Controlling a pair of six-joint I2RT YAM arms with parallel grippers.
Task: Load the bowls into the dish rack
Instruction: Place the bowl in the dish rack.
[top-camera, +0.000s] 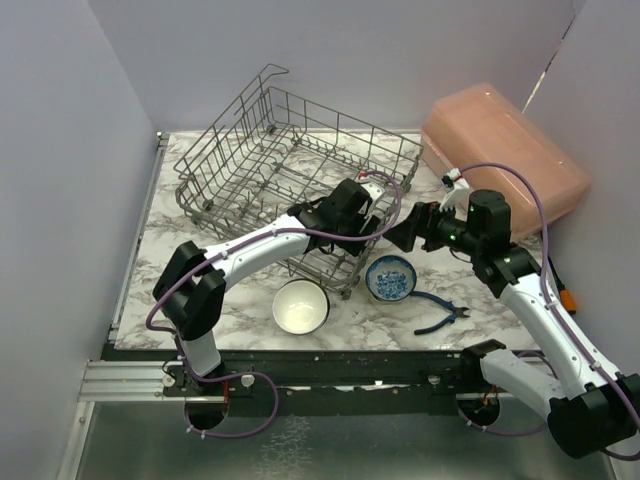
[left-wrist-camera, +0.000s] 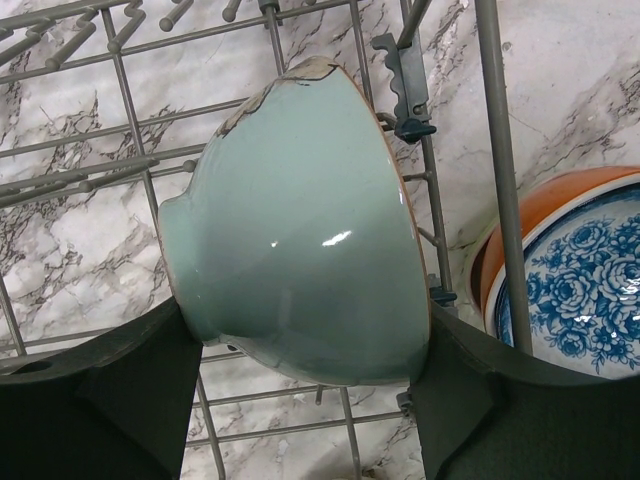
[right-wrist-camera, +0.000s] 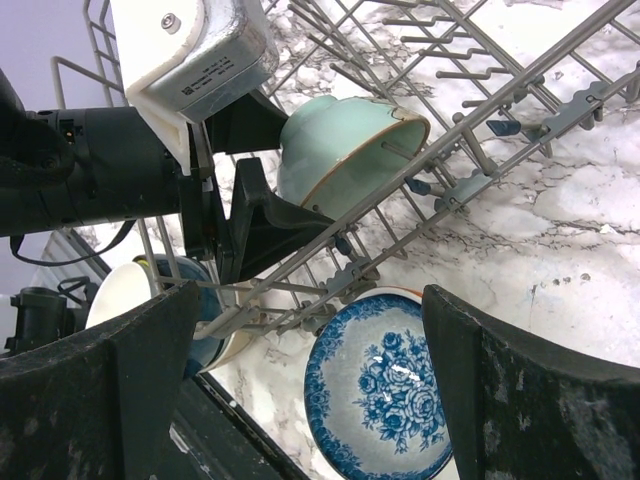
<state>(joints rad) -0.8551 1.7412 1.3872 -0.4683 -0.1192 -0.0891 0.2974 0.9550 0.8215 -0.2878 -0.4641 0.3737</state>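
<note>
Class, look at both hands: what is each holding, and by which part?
The left hand holds the mint green bowl on its side, one finger by the foot, the other at the rim. The right hand is open and holds nothing.

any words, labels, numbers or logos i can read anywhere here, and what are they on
Dark print on the white-and-grey box at the left arm's wrist, in the right wrist view: a few lines, too small and blurred to read.
Blue-and-white floral ceramic bowl: rose pattern only, no words.
Mint green ceramic bowl: no marking visible.
Nothing else is legible in any view.
</note>
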